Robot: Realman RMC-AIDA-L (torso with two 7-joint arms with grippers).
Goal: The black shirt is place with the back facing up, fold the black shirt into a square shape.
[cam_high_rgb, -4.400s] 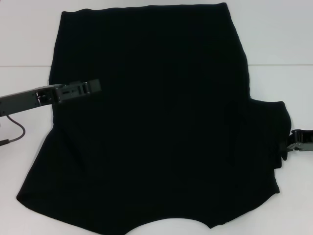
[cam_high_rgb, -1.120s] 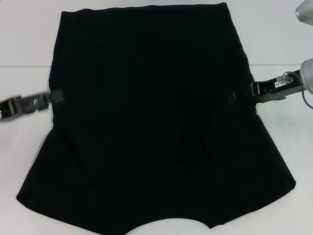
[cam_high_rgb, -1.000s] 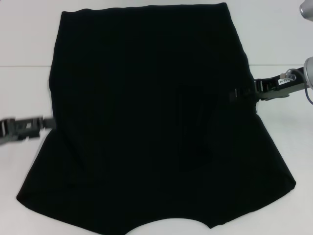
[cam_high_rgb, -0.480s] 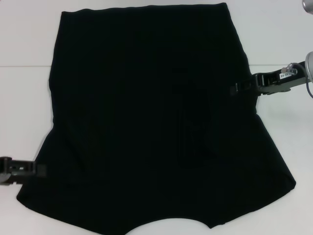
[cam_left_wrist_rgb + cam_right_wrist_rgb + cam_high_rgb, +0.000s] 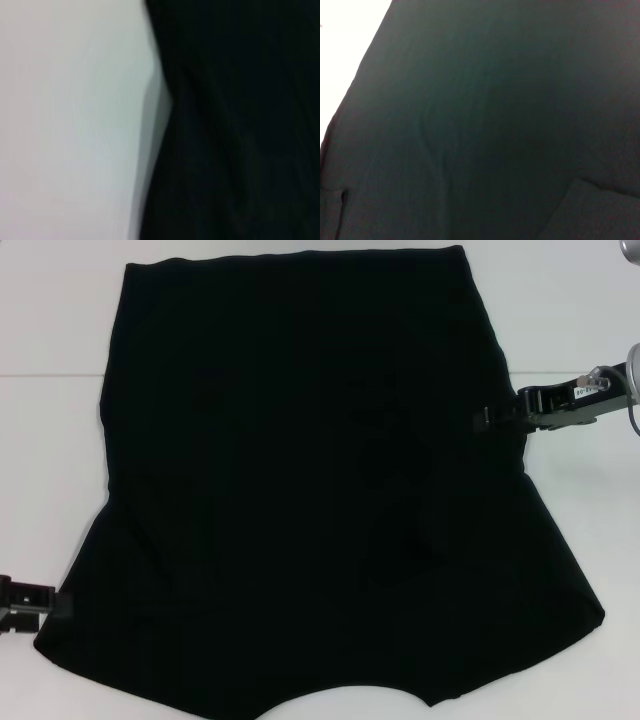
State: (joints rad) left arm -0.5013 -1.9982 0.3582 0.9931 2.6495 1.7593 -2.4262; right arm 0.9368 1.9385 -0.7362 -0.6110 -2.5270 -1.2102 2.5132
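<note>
Head view showed the shirt (image 5: 300,480) flat on the bench (image 5: 50,320), left end effector (image 5: 62,605) beside its near-left corner, right end effector (image 5: 482,420) over its right edge; whether either gripped was unclear.

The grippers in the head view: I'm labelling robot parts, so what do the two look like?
The right gripper is slim, black and boxy, on a dark grey link with a small white label; a silver-grey rounded housing and a thin dark cable show behind it. The left gripper is a similar black blocky piece, mostly cut off by the picture's edge. Both are seen against the black shirt and white table.
</note>
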